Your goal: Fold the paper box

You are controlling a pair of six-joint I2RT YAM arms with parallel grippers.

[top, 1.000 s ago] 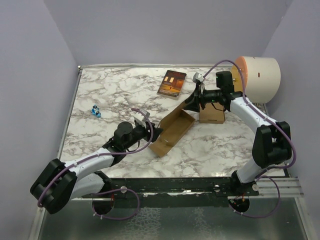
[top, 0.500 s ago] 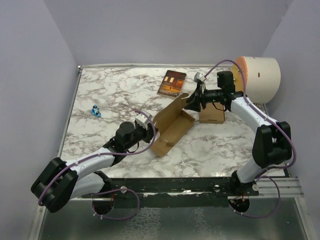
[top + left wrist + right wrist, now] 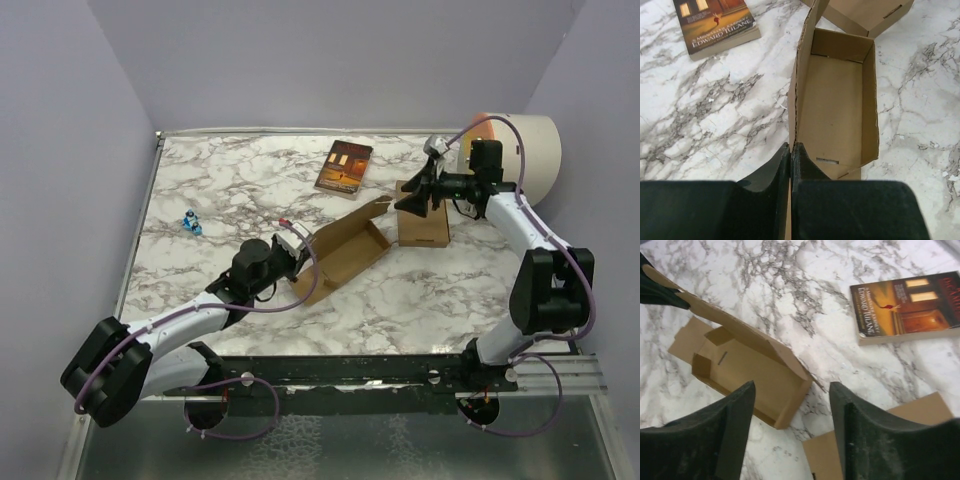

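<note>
The paper box (image 3: 342, 250) lies on the marble-patterned table (image 3: 230, 180) near its middle. It is an open brown cardboard tray, set diagonally between the 2 arms with its inside facing up.

The left gripper (image 3: 298, 252) is at the box's near-left end. In the left wrist view its 2 fingers (image 3: 775, 172) are pressed together on the thin upper edge of the box's tall left wall, pinching the cardboard. The right wrist view shows that same wall running as a long raised flap from the dark fingertips to the far end of the box (image 3: 755, 370).

The right gripper (image 3: 408, 202) hangs above the table just beyond the box's far end, clear of it. Its fingers (image 3: 735, 425) are spread wide with nothing between them.

Under and beside the right gripper lies a second brown carton (image 3: 424, 228), close to the box's far corner. A paperback book (image 3: 343, 167) with a red-brown picture cover lies flat farther back, apart from both cartons. A small blue toy (image 3: 191, 223) sits well to the left. A large pale cylinder (image 3: 520, 155) lies on its side at the far right edge.
</note>
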